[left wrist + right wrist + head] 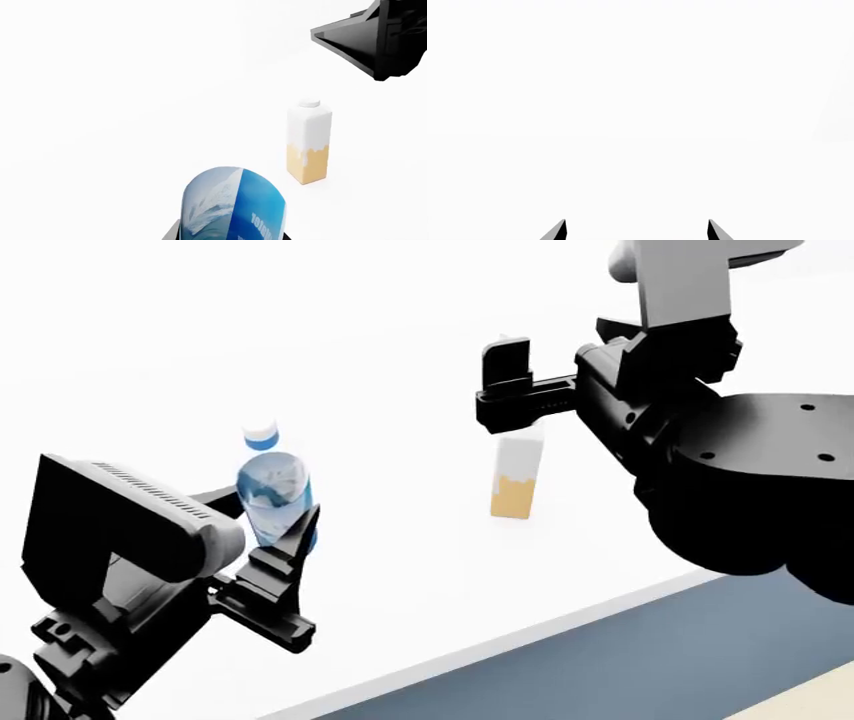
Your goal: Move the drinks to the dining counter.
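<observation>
Left end effector (pixel 287 565) gripping water bottle (pixel 275 498), right end effector (pixel 636 230) open, empty, above carton (pixel 515 478).

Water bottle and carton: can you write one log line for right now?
left gripper: shut on water bottle | right gripper: open, empty | carton: upright on dining counter

One water bottle (pixel 274 490), one carton (pixel 515 475), one counter (pixel 400 570).

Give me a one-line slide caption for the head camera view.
Left gripper holds the water bottle over the white counter; the carton stands there beside the open right gripper.
</observation>
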Available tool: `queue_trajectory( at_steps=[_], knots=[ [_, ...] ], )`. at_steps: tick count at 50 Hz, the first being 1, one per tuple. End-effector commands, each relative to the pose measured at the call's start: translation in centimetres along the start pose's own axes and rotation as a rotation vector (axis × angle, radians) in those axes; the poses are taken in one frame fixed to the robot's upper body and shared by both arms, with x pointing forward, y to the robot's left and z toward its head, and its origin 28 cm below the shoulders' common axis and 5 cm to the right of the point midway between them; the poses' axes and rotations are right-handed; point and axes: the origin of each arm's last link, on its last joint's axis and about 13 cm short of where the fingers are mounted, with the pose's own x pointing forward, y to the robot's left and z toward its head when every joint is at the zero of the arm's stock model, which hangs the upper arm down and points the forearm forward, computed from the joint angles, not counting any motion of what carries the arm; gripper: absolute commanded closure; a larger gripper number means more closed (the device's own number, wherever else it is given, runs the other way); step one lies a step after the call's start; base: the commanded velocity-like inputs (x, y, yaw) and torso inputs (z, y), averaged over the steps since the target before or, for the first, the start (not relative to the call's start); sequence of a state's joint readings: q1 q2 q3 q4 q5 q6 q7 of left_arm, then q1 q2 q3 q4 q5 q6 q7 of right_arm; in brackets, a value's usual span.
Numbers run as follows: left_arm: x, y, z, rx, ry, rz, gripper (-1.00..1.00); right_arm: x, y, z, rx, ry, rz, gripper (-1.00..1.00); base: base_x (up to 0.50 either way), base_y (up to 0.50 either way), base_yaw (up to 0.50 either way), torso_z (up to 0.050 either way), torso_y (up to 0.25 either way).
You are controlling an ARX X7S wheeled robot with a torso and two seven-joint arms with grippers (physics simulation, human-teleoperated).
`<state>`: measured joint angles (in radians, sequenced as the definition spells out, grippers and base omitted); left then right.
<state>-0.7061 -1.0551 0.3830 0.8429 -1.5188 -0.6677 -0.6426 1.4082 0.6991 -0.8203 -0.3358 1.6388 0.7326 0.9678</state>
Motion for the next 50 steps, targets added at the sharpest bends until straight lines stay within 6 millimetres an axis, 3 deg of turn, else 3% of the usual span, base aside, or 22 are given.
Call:
queue_trajectory(
  at_steps=[1, 33, 34, 50],
  knots=[
    [0.3, 0.2, 0.1, 0.009, 0.008, 0.035, 1.00, 0.0, 0.0, -0.1, 0.002, 0.001, 0.001, -1.00, 0.00, 0.00, 0.00, 0.010, 0.000],
    [0.6, 0.2, -0.8, 0.000, 0.035, 0.024, 1.00, 0.0, -0.1, 0.0, 0.002, 0.000, -0.002, -1.00, 0.00, 0.00, 0.00, 0.000, 0.001],
    [0.6, 0.2, -0.8, 0.005, 0.035, 0.025, -1.00, 0.0, -0.1, 0.0, 0.002, 0.001, -0.001, -1.00, 0.00, 0.00, 0.00, 0.000, 0.000],
    [0.6, 0.2, -0.9, 0.004, 0.036, 0.030, -1.00, -0.1, -0.1, -0.1, 0.005, 0.001, -0.002, -1.00, 0.00, 0.00, 0.00, 0.000, 0.000]
  ],
)
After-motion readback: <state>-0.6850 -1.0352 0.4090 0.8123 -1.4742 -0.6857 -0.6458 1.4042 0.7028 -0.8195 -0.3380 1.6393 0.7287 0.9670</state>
